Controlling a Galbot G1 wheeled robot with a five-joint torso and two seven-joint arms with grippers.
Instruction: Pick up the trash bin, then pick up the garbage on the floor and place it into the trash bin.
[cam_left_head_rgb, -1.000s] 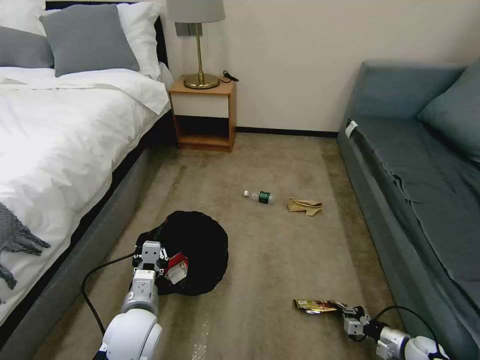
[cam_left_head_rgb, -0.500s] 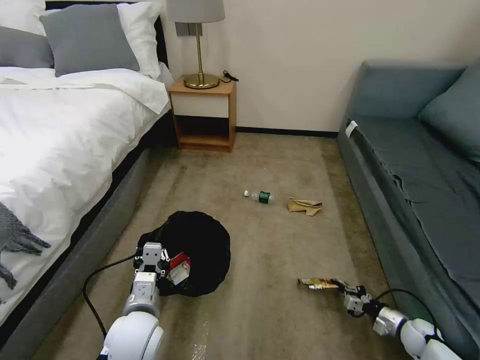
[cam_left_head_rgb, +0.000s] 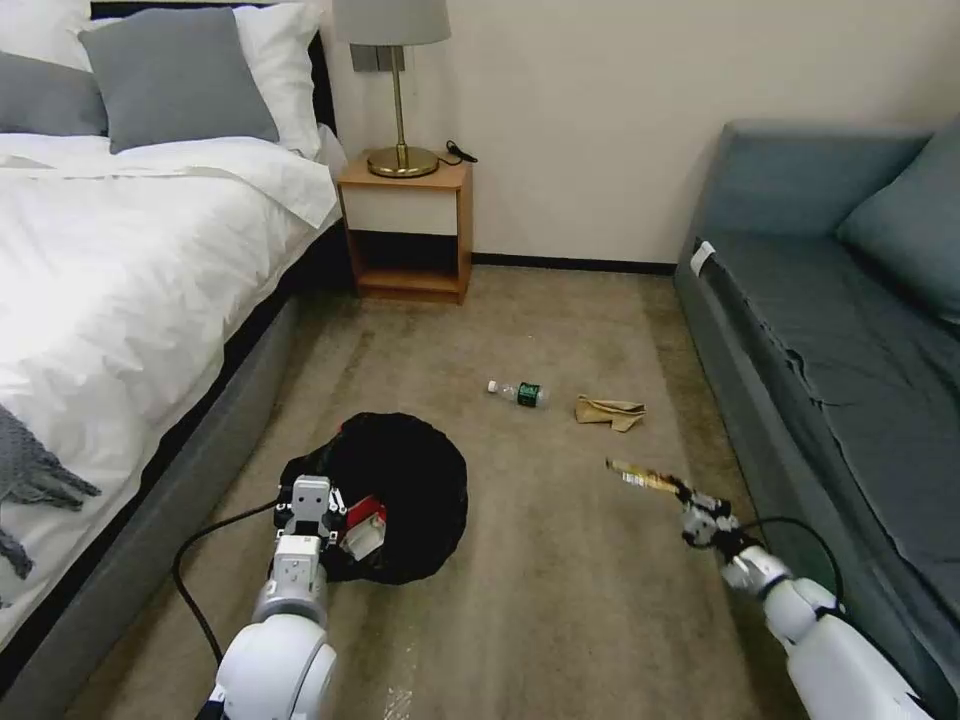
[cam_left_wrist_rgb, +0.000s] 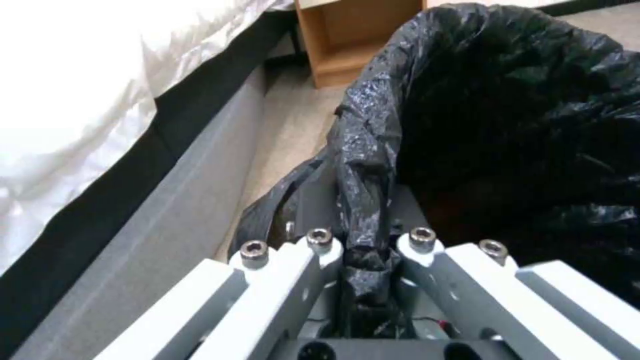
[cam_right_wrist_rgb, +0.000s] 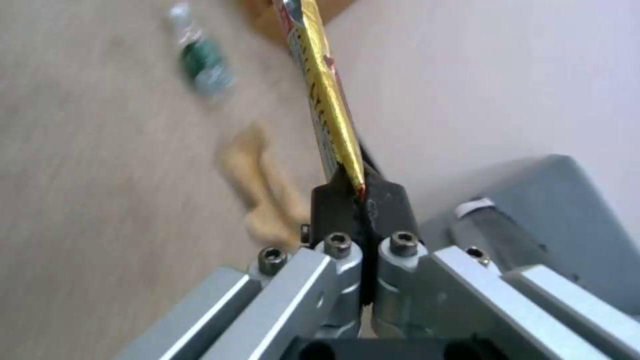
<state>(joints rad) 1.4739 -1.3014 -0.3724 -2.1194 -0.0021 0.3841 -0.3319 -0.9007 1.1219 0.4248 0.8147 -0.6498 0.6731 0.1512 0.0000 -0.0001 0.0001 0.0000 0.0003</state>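
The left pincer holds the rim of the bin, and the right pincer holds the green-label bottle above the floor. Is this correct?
Not quite. The right pincer holds the gold snack wrapper, as the right wrist view shows; the bottle lies on the carpet. The left pincer does hold the trash bin by its bagged rim.

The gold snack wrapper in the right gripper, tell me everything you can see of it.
The flat gold and dark foil snack wrapper is long, narrow and shiny, with red print along one edge. The right gripper pinches one end between shut black fingers; the rest sticks out stiffly, lifted off the tan carpet.
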